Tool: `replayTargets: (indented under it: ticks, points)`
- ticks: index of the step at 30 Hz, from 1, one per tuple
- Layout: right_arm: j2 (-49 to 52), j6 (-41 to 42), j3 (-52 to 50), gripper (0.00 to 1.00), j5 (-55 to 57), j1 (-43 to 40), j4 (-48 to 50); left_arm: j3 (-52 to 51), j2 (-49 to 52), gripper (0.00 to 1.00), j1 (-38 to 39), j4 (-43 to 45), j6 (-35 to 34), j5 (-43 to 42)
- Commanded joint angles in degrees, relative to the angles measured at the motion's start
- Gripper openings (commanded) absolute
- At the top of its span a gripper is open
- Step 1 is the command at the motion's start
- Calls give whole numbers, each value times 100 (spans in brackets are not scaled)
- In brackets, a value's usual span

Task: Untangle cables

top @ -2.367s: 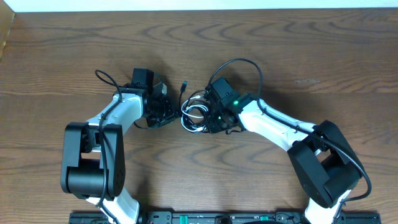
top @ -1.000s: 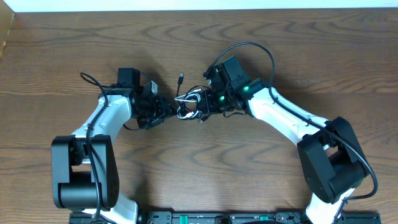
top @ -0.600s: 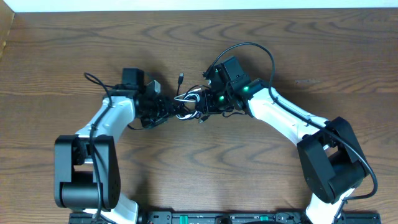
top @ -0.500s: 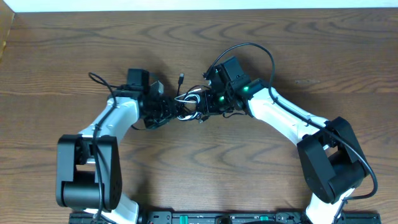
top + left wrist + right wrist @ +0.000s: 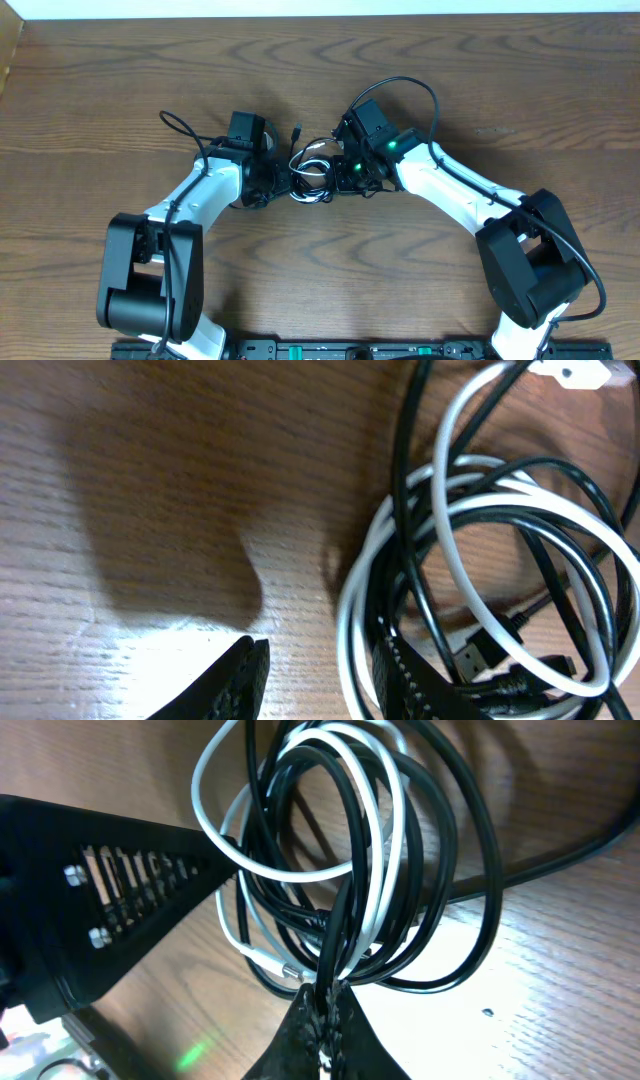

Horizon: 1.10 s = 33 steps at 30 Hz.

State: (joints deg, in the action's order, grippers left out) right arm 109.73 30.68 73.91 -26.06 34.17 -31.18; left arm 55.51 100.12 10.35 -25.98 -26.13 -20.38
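— Where are the cables (image 5: 312, 172)?
— Bundled mid-bench (image 5: 450, 60), between my two arms. Overhead hides the grips. My right wrist view shows my right pincer (image 5: 325, 1010) clamped on black strands.
— And your left pincer (image 5: 320, 655)?
— Parted. Its own camera shows a white loop running between the fingers (image 5: 230, 680).

- Dark brown wood-grain counter (image 5: 500, 80), its grain running from 9 to 3 o'clock; a pale glare patch shows in the left wrist view.
- Small coiled bundle of thin black and white cables (image 5: 312, 172), just 12 o'clock of centre; whether it rests flat cannot be told.
- Small black plug end (image 5: 297, 130) sticks out at the bundle's 11 o'clock.
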Motion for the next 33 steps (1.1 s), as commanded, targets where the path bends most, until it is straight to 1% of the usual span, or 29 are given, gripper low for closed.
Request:
replayTargets:
  ticks: [1, 4, 8, 14, 17, 21, 33]
  points:
    - [-31, -118, 94, 1, 162, 85, -35, -92, 186, 39, 9, 61, -105, 201]
    - [-31, -197, 92, 1, 219, 127, -59, -92, 315, 39, 9, 109, -227, 179]
    - [-31, -267, 85, 1, 442, 225, -129, -92, 330, 39, 9, 214, -223, 20]
    - [-31, -267, 63, 1, 691, 365, -210, -92, 341, 38, 9, 214, -205, 59]
    - [-31, -267, 59, 1, 702, 415, -297, -92, 385, 13, 9, 216, -208, 61]
    - [-22, -319, 59, 1, 710, 417, -516, -92, 459, 8, 9, 258, -208, 61]
    - [22, -855, 57, 1, 713, 417, -1517, -92, 470, 8, 7, 310, -210, 166]
